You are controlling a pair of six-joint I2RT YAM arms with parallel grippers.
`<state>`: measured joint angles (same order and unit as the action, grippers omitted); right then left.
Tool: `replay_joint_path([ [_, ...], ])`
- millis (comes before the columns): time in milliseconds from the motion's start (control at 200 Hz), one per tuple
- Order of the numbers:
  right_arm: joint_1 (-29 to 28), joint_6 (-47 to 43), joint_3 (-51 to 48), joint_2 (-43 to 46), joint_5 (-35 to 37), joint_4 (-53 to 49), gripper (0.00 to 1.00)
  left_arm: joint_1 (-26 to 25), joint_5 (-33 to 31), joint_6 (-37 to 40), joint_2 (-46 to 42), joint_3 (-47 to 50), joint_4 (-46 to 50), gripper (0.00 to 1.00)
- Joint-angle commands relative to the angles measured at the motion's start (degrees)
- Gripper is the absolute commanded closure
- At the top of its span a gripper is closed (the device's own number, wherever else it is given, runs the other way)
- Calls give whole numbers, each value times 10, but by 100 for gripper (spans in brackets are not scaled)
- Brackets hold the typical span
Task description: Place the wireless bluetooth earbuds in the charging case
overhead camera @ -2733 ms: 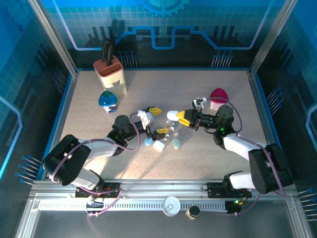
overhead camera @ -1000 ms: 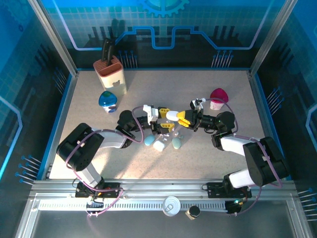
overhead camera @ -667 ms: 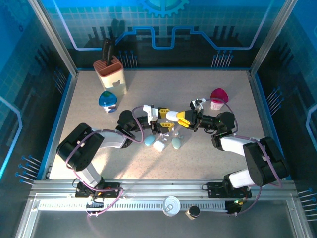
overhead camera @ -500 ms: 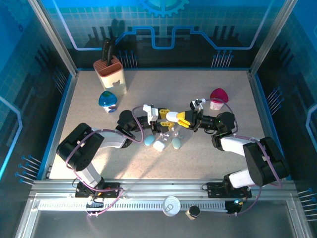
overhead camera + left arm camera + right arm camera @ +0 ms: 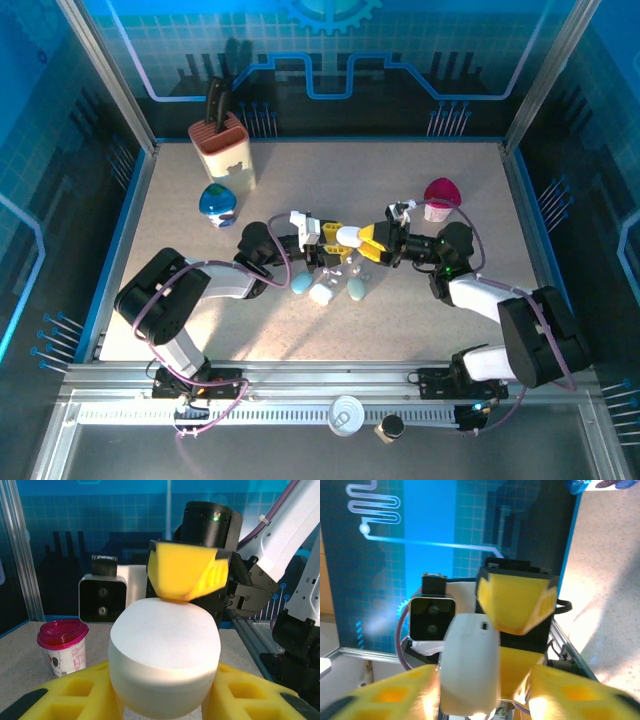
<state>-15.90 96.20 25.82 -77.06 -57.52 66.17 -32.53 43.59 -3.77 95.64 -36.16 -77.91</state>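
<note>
Smooth matt white plastic case [image 5: 165, 655], matt yellow plastic fingers [image 5: 187, 572]; glossy magenta plastic lid [image 5: 62, 631] on a printed cup [image 5: 64, 661]; rough, speckled, matt bench [image 5: 400, 332].

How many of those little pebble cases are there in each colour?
White: 2, the white case in the air and the white case lying on the table
Light blue: 1, the light blue case
Mint green: 1, the mint green case
Total: 4
</note>
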Motion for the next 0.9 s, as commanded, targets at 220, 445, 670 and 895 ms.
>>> replay_joint_path([
  [220,80,-415,101,148,9,-537,11,6,-1,2,-10,34,-7,61],
  [445,30,-894,222,218,198,-886,0,9,-6,19,-45,69,37,61],
  [670,-122,-1104,243,240,402,-934,0,9,0,8,-49,82,38,61],
  [895,-185,-1125,264,203,454,-908,0,9,9,1,-46,78,36,61],
])
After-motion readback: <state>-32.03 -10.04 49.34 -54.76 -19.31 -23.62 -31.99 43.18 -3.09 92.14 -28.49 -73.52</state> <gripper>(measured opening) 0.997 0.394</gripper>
